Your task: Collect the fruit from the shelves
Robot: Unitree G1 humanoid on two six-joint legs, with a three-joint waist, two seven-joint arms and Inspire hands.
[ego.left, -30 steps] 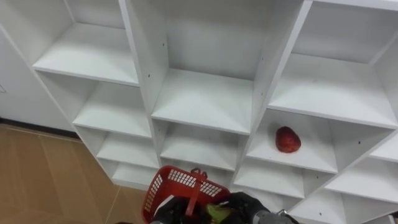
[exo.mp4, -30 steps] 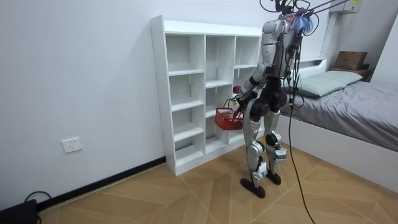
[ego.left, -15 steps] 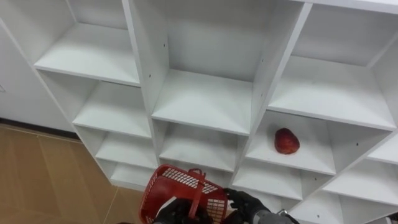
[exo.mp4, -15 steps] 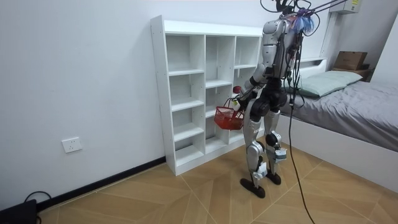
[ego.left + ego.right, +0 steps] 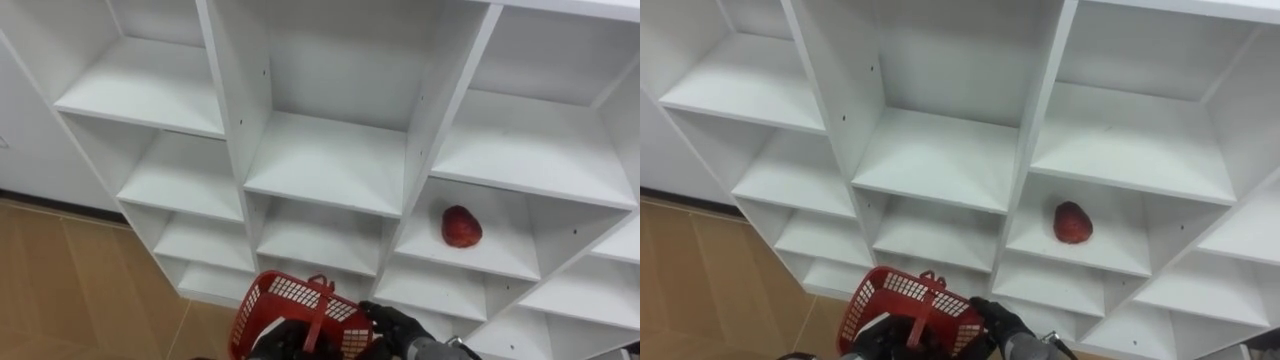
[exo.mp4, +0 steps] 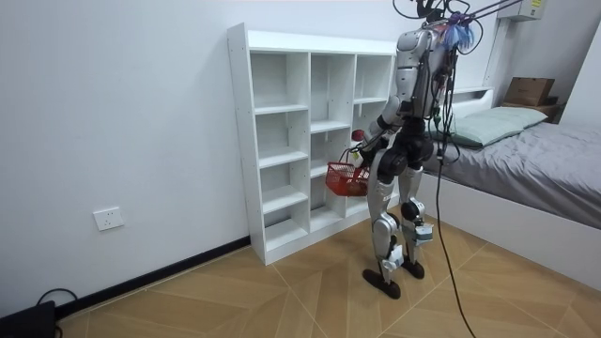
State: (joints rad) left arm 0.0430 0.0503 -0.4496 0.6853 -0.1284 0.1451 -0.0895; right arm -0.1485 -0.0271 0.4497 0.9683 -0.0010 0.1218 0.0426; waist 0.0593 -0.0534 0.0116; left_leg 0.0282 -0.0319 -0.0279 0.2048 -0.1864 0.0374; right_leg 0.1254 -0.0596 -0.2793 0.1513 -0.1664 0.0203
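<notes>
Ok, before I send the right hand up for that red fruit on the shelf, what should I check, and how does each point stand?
1. Target found: ok. The red fruit lies on a shelf in the right column of the white closet.
2. Way in: ok. That compartment is open at the front and the fruit lies alone in it.
3. Basket secured: ok. The red basket hangs by its handle from the left hand.
4. Right hand free: cannot tell. The right hand sits low at the basket's right rim.
5. Stance: ok. In the room view the robot stands upright close to the closet, facing it.
</notes>
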